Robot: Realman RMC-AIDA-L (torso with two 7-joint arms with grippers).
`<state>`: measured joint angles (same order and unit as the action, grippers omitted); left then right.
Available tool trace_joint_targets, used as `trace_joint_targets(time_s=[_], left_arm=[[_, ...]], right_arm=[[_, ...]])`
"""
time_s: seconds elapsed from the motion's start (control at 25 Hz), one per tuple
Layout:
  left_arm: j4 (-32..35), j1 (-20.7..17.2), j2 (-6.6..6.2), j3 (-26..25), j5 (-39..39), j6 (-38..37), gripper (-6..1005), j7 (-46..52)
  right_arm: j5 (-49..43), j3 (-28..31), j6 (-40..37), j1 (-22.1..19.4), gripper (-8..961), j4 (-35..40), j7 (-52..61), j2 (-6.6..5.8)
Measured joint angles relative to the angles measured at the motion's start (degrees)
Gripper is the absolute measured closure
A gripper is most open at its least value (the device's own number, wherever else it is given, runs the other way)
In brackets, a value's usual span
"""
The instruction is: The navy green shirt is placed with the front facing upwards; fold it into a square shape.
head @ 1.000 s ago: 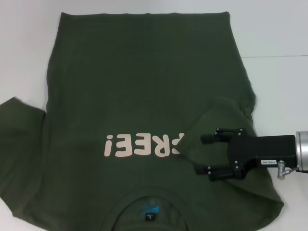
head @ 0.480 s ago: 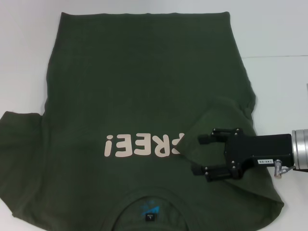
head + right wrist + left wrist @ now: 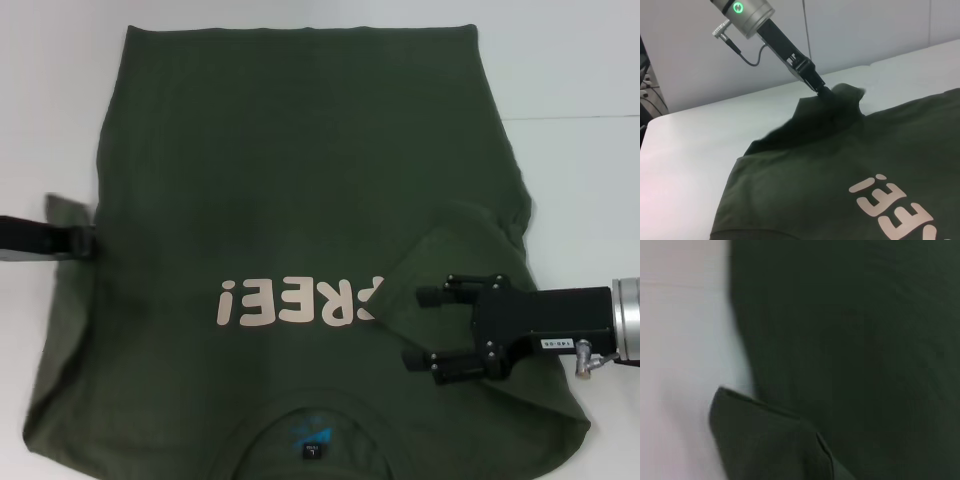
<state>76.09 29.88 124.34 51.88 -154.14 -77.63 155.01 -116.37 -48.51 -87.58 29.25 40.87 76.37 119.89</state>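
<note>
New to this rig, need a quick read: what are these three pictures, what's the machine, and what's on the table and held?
It is a two-armed robot folding a shirt. The head view looks down from the robot's head. A navy green shirt lies front up on a white table, "FREE!" lettering facing away from the robot. The right tool hovers open over the right sleeve, which lies folded onto the body. The left tool, at the picture's left edge, is shut on the left sleeve.

The right wrist view, from the right arm's camera, shows the left tool lifting that sleeve. The left wrist view shows only cloth and table.
</note>
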Motion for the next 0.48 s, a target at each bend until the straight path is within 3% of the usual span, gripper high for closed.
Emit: trace_joint_targets(time_s=[0.2, 0.48], left_arm=[[-1.65, 0.29, 0.03, 4.39, 4.23, 0.35, 952, 0.72], [-6.45, 1.65, -0.01, 6.79, 7.23, 3.02, 952, 0.80]], right_arm=[[0.00, -0.01, -0.05, -0.37, 55, 0.00, 0.09, 0.00], [0.00, -0.18, -0.04, -0.45, 53, 0.00, 0.09, 0.00]])
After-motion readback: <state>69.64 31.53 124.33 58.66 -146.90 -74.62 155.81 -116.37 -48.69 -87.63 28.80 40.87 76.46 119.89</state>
